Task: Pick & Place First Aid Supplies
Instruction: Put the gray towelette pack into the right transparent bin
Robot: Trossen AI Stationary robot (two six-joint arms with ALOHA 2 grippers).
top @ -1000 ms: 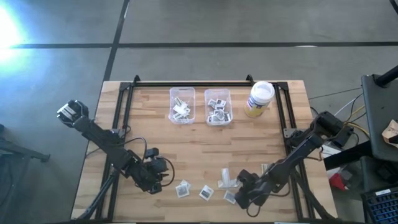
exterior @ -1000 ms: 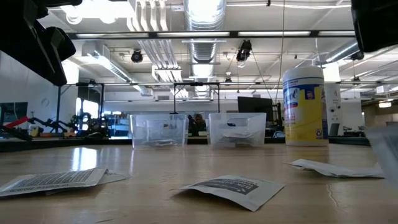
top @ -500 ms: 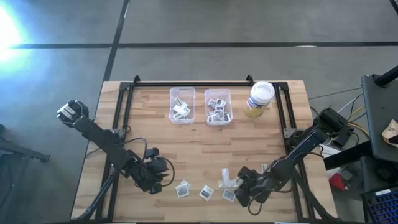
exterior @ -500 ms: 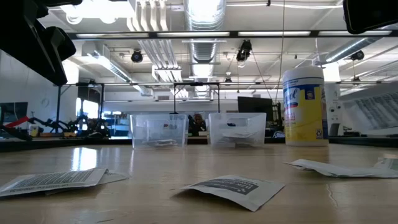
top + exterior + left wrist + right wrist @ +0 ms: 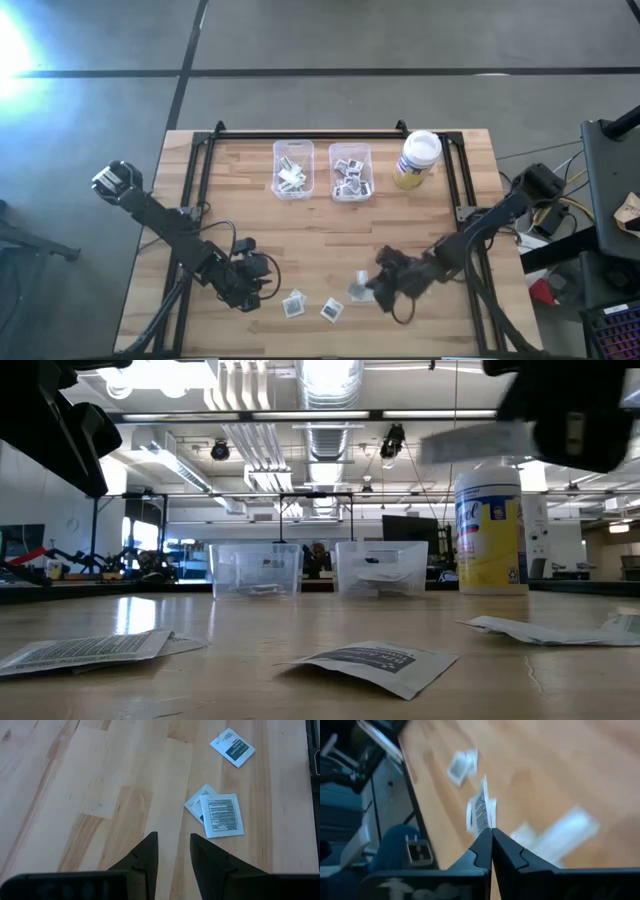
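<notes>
My right gripper (image 5: 373, 288) hovers over the near middle of the table, shut on a white first aid packet with dark print (image 5: 481, 810), which shows blurred and high up in the low view (image 5: 470, 442). More packets lie flat on the wood: two near the front edge (image 5: 293, 304) (image 5: 331, 310), and a pair in the left wrist view (image 5: 220, 815). My left gripper (image 5: 174, 845) stays at the near left, open, above bare wood. Two clear bins (image 5: 293, 168) (image 5: 350, 172) at the far middle hold several packets. My right gripper pinches the packet by one edge (image 5: 487, 826) between its two fingertips. The packet sticks out beyond the fingers, seen edge-on in the right wrist view. It is lifted clear of the table.
A yellowish jar with a white lid (image 5: 417, 158) stands at the far right beside the bins. A long pale strip packet (image 5: 560, 832) lies on the wood below my right gripper. Black frame rails (image 5: 200, 190) run along the table's left, right and far sides.
My right gripper has risen and gone toward the table's far edge and a little left, rolling as it went, with the packet lifted off the wood. In the low view the packet has climbed from table height at the right to well above the jar's shoulder.
</notes>
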